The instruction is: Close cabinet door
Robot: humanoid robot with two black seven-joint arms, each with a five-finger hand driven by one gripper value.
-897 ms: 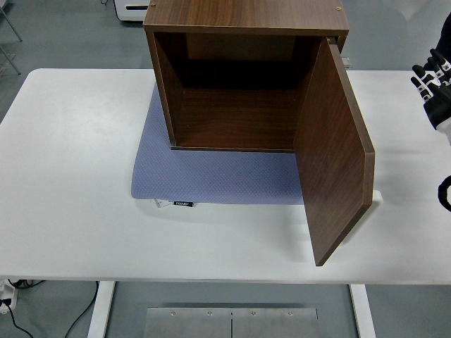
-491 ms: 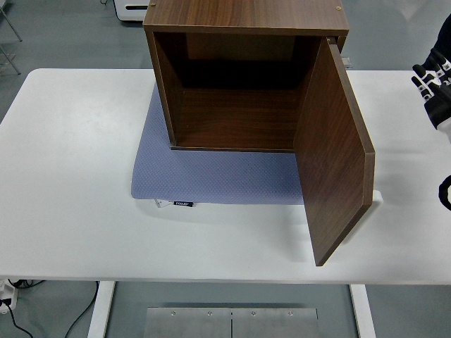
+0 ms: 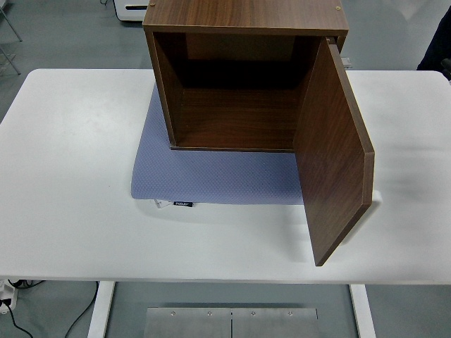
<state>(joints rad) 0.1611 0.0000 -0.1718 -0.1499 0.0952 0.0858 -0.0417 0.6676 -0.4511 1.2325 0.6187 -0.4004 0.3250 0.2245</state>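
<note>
A dark brown wooden cabinet (image 3: 246, 14) stands at the back middle of the white table (image 3: 70, 176), on a blue-grey mat (image 3: 211, 176). Its front faces me and the inside (image 3: 236, 116) is empty. The door (image 3: 332, 151) is hinged on the cabinet's right side and stands wide open, swung out toward the table's near edge. Its free edge (image 3: 345, 236) hangs over the table near the front. Neither of my hands shows in the head view.
The mat sticks out in front of and to the left of the cabinet, with a small dark label (image 3: 183, 204) at its front edge. A dark shape (image 3: 435, 46) sits at the top right corner, beyond the table.
My right hand, raised at the right edge in both earlier frames, has left the picture. The cabinet and its door have not moved.
</note>
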